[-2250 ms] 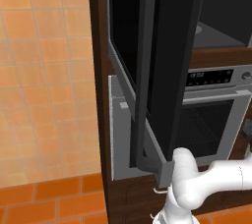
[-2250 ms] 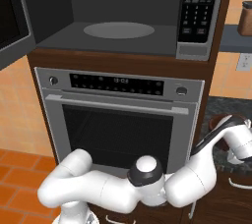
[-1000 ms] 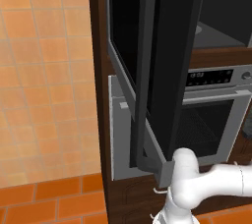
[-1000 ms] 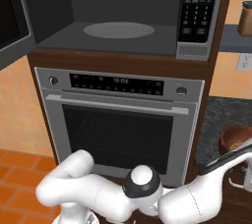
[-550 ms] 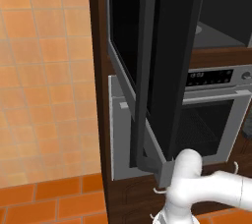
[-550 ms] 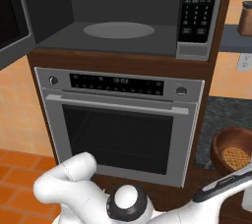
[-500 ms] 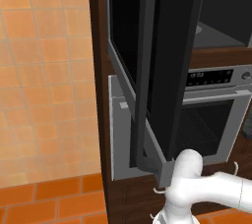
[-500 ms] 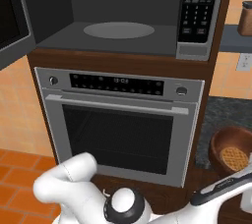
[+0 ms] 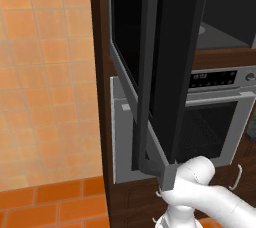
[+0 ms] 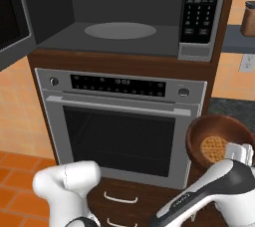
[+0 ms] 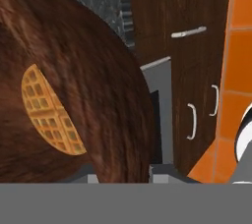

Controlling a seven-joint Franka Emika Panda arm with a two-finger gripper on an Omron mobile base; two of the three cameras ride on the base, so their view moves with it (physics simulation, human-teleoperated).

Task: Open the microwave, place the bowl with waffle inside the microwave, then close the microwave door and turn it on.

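The gripper (image 10: 238, 152) was clenched on the near rim of the bowl (image 10: 219, 139), low and right of the oven (image 10: 122, 121); it looked stiff and light, the waffle (image 10: 215, 150) loose, so best kept level.

the grey oven (image 10: 122, 126) with its dark display strip (image 10: 117, 85) and long bar handle (image 10: 114, 105) sits up and to the left of the claw. Under it, left of the claw and a bit lower, dark wood drawers (image 10: 119, 201) with small curved pulls. Orange tiled wall (image 9: 45, 72) way off to the left, orange floor tiles (image 9: 50, 204) below. Brown jar (image 10: 248, 19) on a shelf high above the claw.
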